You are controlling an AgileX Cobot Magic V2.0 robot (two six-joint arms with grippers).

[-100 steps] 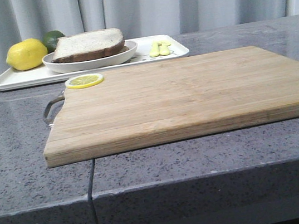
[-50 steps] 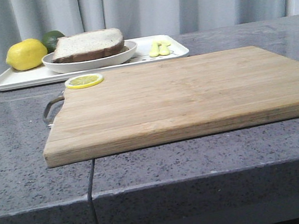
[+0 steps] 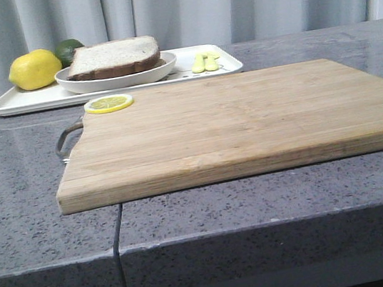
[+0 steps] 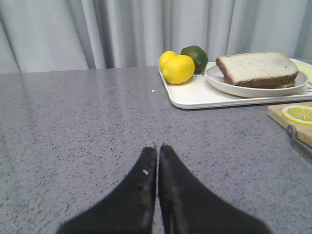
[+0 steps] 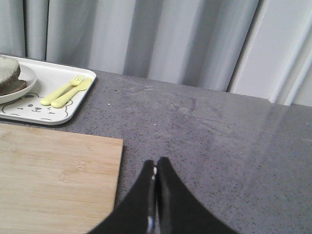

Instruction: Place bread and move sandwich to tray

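Left gripper [image 4: 157, 151] was closed on nothing above bare counter [image 3: 10, 185]; right gripper [image 5: 156, 168] likewise closed & empty, just off the board's [image 3: 239, 122] edge. Board lay mid-counter w/ a lemon slice [image 3: 108, 104] at its far left corner. Tray [image 3: 26, 100] sat behind it, carrying a plate [image 3: 117, 79] w/ the bread [image 3: 114, 57], a lemon [image 3: 35, 69], a lime [image 3: 68, 49] & a yellow fork and spoon [image 3: 204, 62]
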